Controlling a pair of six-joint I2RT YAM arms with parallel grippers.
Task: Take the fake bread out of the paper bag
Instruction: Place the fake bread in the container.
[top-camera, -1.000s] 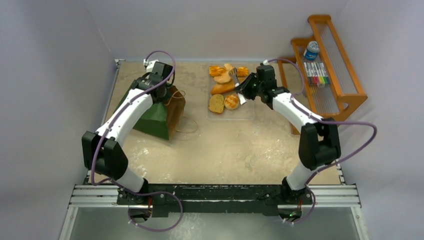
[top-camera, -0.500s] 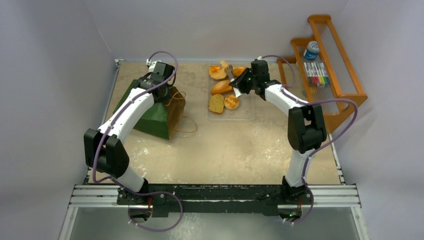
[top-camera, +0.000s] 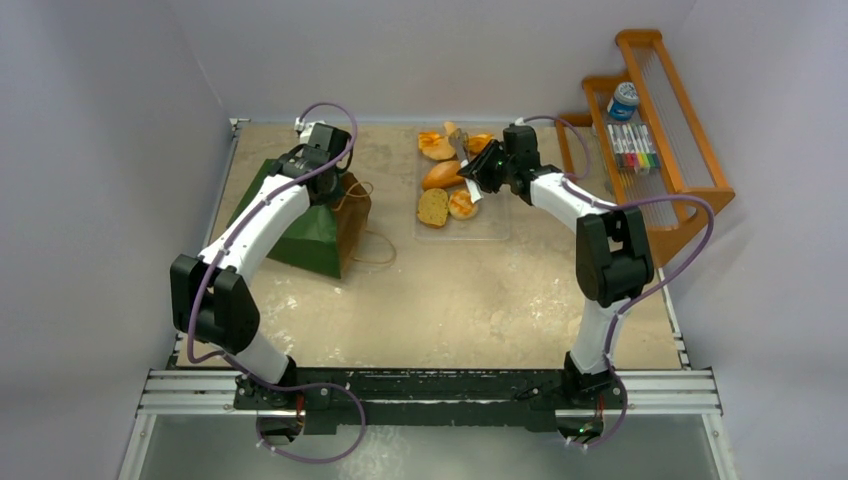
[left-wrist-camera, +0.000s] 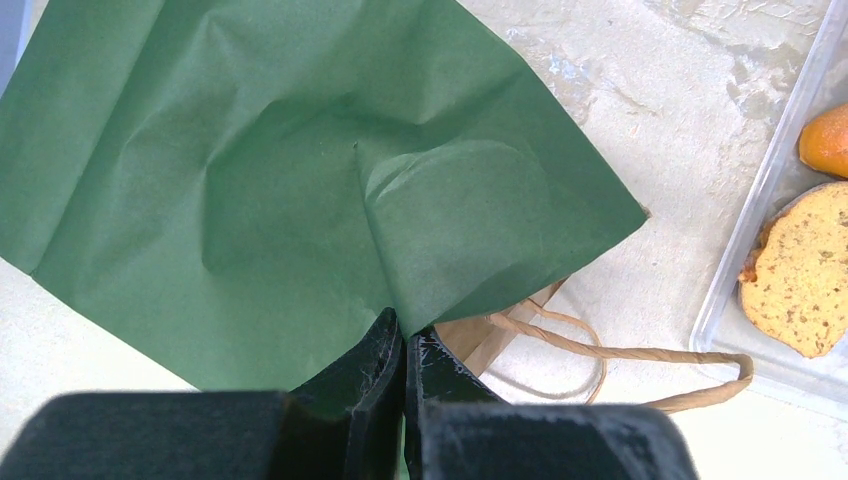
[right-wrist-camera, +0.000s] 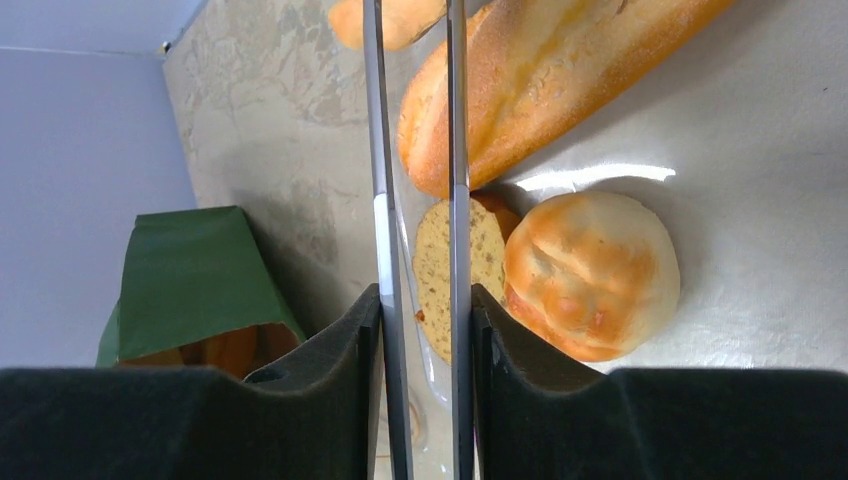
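We see the fake bread (top-camera: 445, 175) lying in a shallow clear tray (top-camera: 492, 222) at the far middle of the table (top-camera: 450, 300); in the tray an oblong loaf (right-wrist-camera: 560, 70) lies aslant, a round bun (right-wrist-camera: 590, 275) sits just below it, a speckled slice (left-wrist-camera: 800, 270) lies just beside the bun, and a few smaller orange pieces sit at the far end; the bare part of the tray is on its near right side. The right gripper (right-wrist-camera: 425, 310) hangs over the tray with its pads pressed against the two arms of the metal tongs (right-wrist-camera: 457, 120), which it grips; the arms run out over the slice and the loaf's end with a gap between them and nothing caught in it. Left of the tray, apart from it, sits the dark green paper bag (top-camera: 305, 235), creased, its brown mouth turned toward the tray and its cord handles (left-wrist-camera: 620, 350) trailing on the table; something orange-brown shows in the mouth, and we cannot tell whether it is bread or the lining. The left gripper (left-wrist-camera: 402, 345) is closed tight, pinching the bag's green edge at the mouth. At the far right stands a wooden rack (top-camera: 680, 150) holding coloured markers (top-camera: 633, 147) and a blue jar (top-camera: 623, 98) with a whitish lid.
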